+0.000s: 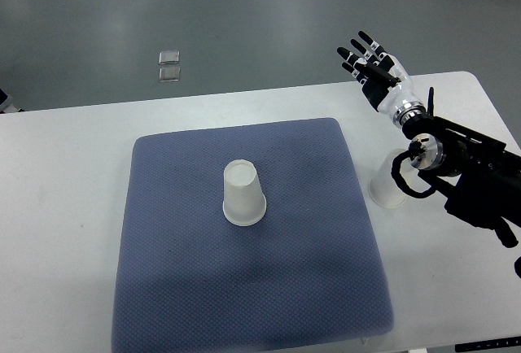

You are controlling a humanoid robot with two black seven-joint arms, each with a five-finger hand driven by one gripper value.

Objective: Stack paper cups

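The blue mat point(244, 288) fills the lower centre of the frame, nearest you, lying on the white table point(57, 207). At the mat's centre one paper cup point(243, 193) stands inverted, base up and rim down. A second paper cup point(387, 180) stands off the mat, on bare table just beyond its right edge at centre right; the forearm hardware partly covers it, so you cannot tell which way up it is.

The right hand point(370, 64) rises in the upper right, above the table's far edge, fingers spread and extended, holding nothing. Its arm enters from the right edge of the frame. Of the left arm, only the tip of the hand is in view, at the left edge by the table's far edge.

Judged from this layout, you are at the opening of the task: neither cup is grasped and nothing is stacked. The next move probably calls for bringing the hand down and toward the lower part of the frame to the off-mat cup, closing the fingers round its wall, then carrying it left over the inverted cup (light grip advised, since thin paper walls likely crush).

The off-mat cup lies below the hand in the frame, close beside the wrist; the mat cup lies well apart, to the lower left.

Two small clear objects point(169, 65) lie on the grey floor, upper left.
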